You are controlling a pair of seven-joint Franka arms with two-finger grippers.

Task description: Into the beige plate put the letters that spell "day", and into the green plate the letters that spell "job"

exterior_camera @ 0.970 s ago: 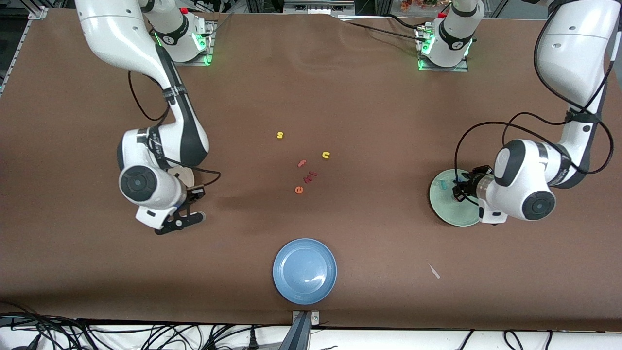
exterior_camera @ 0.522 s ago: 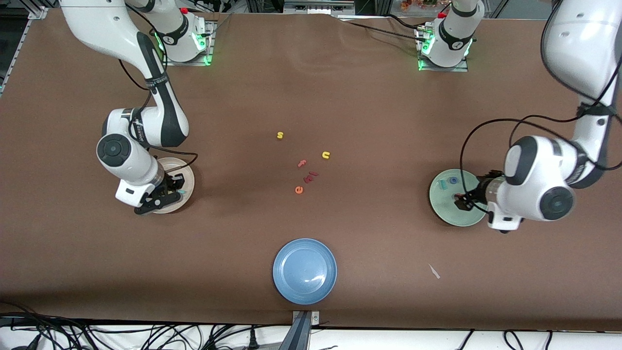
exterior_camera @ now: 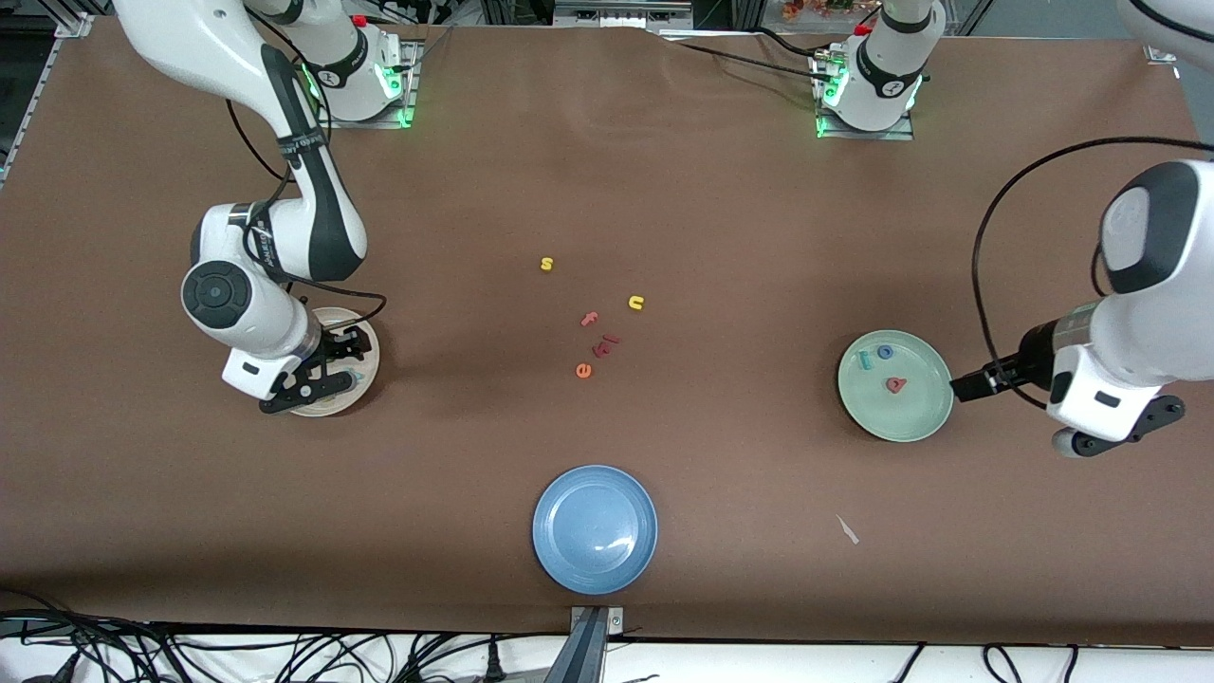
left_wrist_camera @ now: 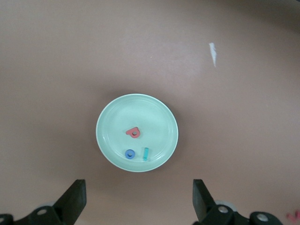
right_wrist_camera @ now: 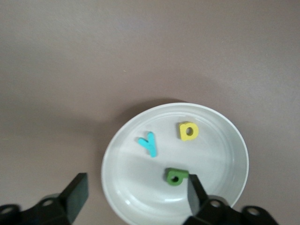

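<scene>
- Your right gripper (right_wrist_camera: 133, 199) hangs low over the beige plate (exterior_camera: 365, 334), at the right arm's end of the table. Its fingers (right_wrist_camera: 75, 192) are spread wide and grasp nothing.
- Inside that beige plate you can see, in the right wrist view, all three letters of "day": the teal "y" (right_wrist_camera: 148, 143), the yellow "d" (right_wrist_camera: 188, 131) and the dark green "a" (right_wrist_camera: 176, 176). They lie apart from one another, and the "a" lies just beside one fingertip of the right gripper.
- Your left gripper (left_wrist_camera: 139, 201) is up in the air over bare table, just off the rim of the green plate (exterior_camera: 925, 417), toward the left arm's end of the table. Its fingers (left_wrist_camera: 75, 199) are likewise released and empty.
- In the green plate you will find the letters of "job": the teal "j" (exterior_camera: 864, 359) and the blue "o" (exterior_camera: 885, 352) close together near the rim, with the salmon-red "b" (exterior_camera: 894, 383) lying near the plate's middle, nearer to the front camera than those two.
- Note the loose letters on the table (exterior_camera: 721, 218), about midway between the two plates: a yellow "s" (exterior_camera: 546, 264), a yellow "n" (exterior_camera: 635, 303), a salmon "f" (exterior_camera: 589, 319), an orange "e" (exterior_camera: 583, 370), and a small red piece (exterior_camera: 605, 344) between the "f" and the "e" whose shape you cannot make out.
- The blue plate (exterior_camera: 595, 528) lies nearest the front camera and holds nothing.
- A small white scrap (exterior_camera: 847, 529) lies on the table, nearer the front camera than the green plate.
</scene>
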